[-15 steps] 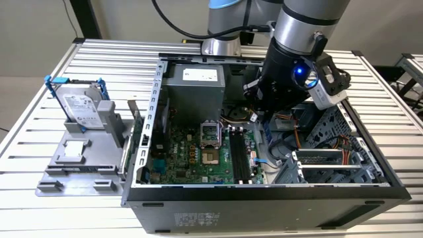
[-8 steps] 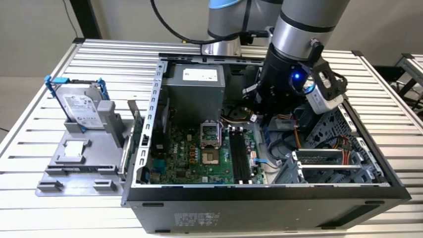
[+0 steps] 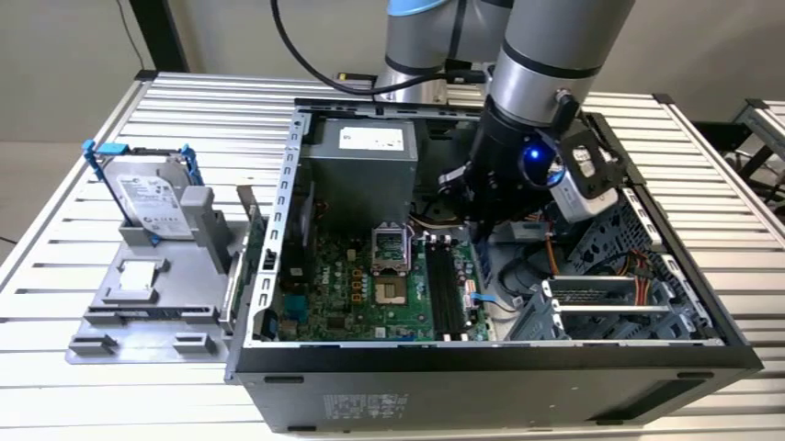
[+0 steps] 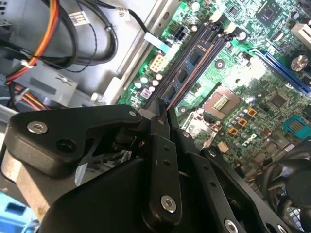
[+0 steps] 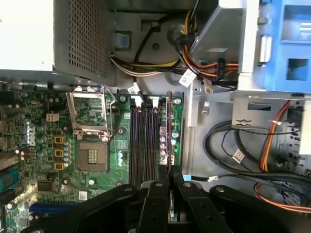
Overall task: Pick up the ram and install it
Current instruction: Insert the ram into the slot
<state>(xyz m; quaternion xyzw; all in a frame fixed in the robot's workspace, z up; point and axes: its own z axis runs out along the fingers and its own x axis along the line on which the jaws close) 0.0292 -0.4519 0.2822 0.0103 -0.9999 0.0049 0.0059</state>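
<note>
The install step is in hand. The ram [image 5: 168, 127] is seen edge-on in the first wrist view, clamped between the fingers of the gripper [image 5: 170, 180], which are closed on its near end. The stick stretches away from the fingertips, held on edge beside the black slots [image 5: 144, 143] of the motherboard [image 5: 92, 160]; it lies along the slot line, on the side of the slots toward the drive bay. Its lower edge is not yet in a slot.

As a judgement, the next move calls for the stick to be kept parallel to its slot, brought sideways over it and only then pressed straight down, evenly along its length, so that it seats without tilting.

The open computer case [image 3: 491, 356] holds the motherboard, the empty processor socket [image 5: 90, 114] beyond the slots from the ram, the grey power supply [image 3: 359, 158] and bundles of coloured cables [image 5: 199, 58] ahead of the gripper. Outside the case, well apart from the gripper, a hard drive [image 3: 157, 204] with blue rails stands in a grey holder [image 3: 147, 312] on the table [image 3: 50, 266].
</note>
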